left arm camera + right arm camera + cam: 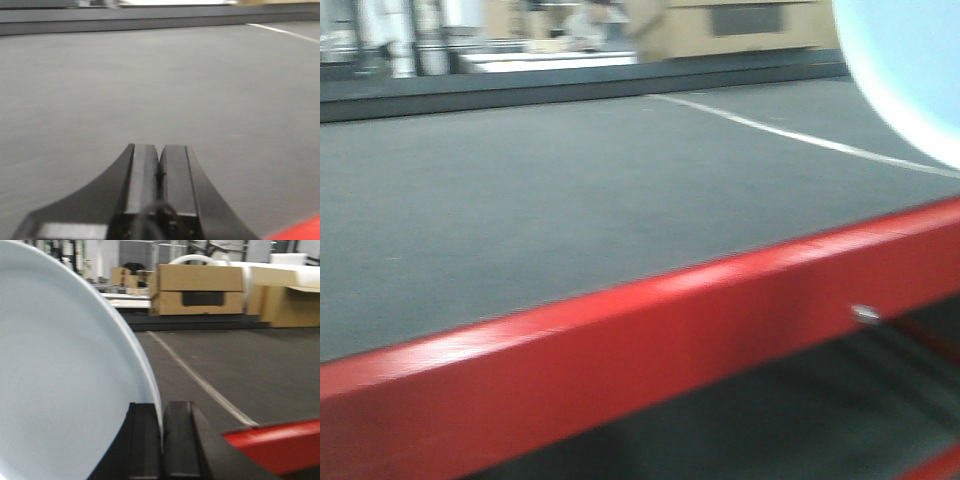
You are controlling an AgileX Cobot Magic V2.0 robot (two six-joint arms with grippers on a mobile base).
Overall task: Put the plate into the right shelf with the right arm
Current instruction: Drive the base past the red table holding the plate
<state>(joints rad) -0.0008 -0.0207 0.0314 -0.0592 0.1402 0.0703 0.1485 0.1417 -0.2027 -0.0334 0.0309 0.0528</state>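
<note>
The pale blue-white plate (65, 390) fills the left half of the right wrist view, held on edge. My right gripper (162, 412) is shut on the plate's rim, one black finger on each side. Part of the same plate (910, 70) shows at the top right corner of the front view, lifted above the table. My left gripper (159, 150) is shut with nothing between its fingers, low over the dark grey mat (150, 85). The right shelf is out of view.
A red-framed table (650, 340) with a dark grey top crosses the front view; its red edge (280, 445) lies just right of my right gripper. A white line (200, 380) runs across the mat. Cardboard boxes (200, 290) stand at the far end.
</note>
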